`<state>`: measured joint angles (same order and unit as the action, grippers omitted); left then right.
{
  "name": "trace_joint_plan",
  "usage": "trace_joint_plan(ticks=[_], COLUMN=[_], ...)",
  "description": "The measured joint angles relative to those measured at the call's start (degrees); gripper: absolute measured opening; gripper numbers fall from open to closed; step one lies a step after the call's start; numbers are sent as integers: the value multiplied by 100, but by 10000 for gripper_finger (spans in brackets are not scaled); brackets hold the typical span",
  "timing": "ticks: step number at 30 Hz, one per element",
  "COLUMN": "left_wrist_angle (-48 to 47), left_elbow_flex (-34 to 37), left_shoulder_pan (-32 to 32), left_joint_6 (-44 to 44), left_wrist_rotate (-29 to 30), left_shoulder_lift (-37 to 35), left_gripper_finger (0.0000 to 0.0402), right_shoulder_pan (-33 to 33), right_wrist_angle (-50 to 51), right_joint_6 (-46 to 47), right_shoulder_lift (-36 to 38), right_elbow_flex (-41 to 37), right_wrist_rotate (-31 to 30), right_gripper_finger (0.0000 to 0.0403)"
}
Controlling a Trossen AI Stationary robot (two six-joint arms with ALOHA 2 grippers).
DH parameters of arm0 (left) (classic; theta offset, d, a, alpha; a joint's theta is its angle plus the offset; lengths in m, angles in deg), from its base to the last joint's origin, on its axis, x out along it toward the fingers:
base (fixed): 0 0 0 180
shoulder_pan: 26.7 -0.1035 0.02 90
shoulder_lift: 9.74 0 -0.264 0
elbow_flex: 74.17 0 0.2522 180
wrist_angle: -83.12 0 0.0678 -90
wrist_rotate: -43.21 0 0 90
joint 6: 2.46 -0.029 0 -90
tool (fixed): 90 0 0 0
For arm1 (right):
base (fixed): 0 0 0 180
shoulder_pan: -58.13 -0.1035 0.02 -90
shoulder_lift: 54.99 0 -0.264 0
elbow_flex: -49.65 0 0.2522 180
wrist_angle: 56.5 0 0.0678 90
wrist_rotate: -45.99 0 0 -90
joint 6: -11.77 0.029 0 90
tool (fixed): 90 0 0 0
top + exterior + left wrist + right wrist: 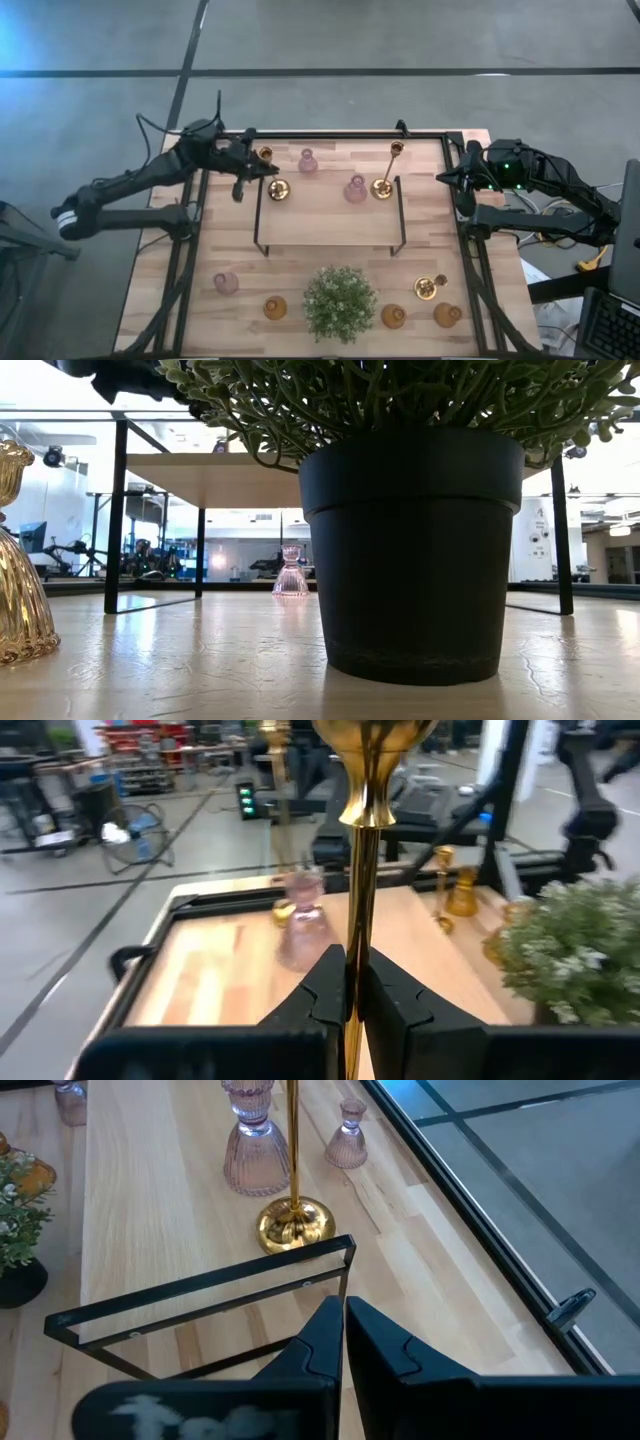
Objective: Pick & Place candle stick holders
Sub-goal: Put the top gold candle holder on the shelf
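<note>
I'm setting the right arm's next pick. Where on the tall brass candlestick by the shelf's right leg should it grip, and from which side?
Grip the brass candlestick on its slim stem, between cup and round base, likely coming level from the table's right edge. The stem stands upright and thin enough for the right gripper. A pink holder stands close on its left, and the shelf frame lies between gripper and base, so go in above it.

left gripper clamped shut, arm stretched inward | right gripper seemingly closed, arm folded at table edge
</note>
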<state>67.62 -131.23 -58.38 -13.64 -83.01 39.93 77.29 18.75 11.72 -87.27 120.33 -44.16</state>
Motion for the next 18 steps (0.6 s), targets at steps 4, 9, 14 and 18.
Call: trace_joint_plan(ticks=[4,9,14,18], left_wrist_angle=[196,283,340,369], left_elbow_flex=[211,316,312,316], left_shoulder_pan=[-289,-443,-482,-538], left_joint_6=[201,345,331,293], left_wrist_rotate=[-245,-546,-592,-613], left_shoulder_lift=[-54,14,40,43], left_gripper_finger=[18,18,18,18], right_shoulder_pan=[-1,0,-1,0], right_wrist_angle=[0,0,0,0], right_joint_6=[0,0,0,0], right_shoulder_lift=[-2,-2,-1,1], right_elbow_flex=[0,0,0,0], right_wrist_rotate=[-2,-2,-2,-1], right_gripper_finger=[13,13,13,13])
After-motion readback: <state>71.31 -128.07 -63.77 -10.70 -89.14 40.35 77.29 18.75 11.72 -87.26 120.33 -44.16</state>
